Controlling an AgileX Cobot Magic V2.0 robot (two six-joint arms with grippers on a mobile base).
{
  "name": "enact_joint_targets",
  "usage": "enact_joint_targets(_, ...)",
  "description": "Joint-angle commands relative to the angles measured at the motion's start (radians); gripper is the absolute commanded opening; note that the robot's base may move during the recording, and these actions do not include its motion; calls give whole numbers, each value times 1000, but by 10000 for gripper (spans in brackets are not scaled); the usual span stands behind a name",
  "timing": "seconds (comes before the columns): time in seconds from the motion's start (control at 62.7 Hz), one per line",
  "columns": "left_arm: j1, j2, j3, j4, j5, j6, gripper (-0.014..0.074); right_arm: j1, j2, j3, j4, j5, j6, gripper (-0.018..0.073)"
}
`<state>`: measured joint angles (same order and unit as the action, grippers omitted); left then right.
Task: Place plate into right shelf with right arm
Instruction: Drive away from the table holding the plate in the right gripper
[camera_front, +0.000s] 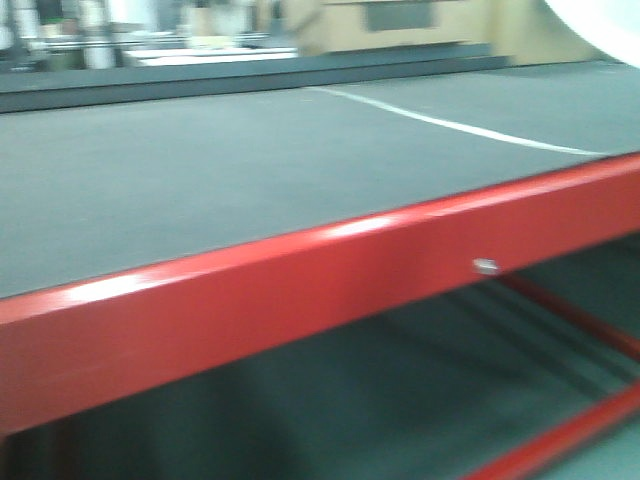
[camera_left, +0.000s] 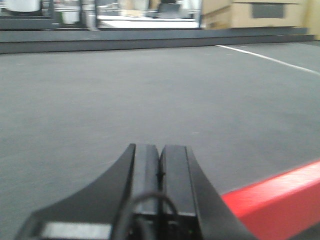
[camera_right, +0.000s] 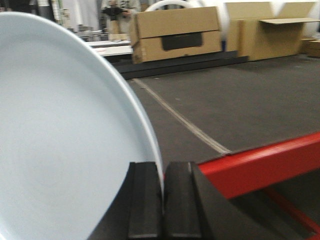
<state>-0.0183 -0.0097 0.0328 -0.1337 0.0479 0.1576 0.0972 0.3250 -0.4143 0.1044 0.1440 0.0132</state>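
Holding: right gripper (camera_right: 163, 200), jaws clamped on the white plate's (camera_right: 65, 130) rim, so it stands on edge for carrying.
Plate position: over the red-framed worktop's (camera_right: 260, 100) edge; steel shelf not in view.
Left gripper (camera_left: 160, 165): jaws together, probably idle; the view is blurred.

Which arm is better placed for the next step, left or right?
Right. The right gripper is shut on the rim of the white plate, held on edge near the red-framed table; the left gripper is shut and empty.
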Motion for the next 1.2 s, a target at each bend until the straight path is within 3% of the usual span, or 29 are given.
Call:
enact_joint_targets(0.0, -2, -10, 10, -8, -90, -7, -128, -6, 6, -31, 6, -106, -5, 48)
enact_joint_targets(1.181, -2, -10, 10, -8, -90, -7, -128, -6, 6, -31, 6, -106, -5, 48)
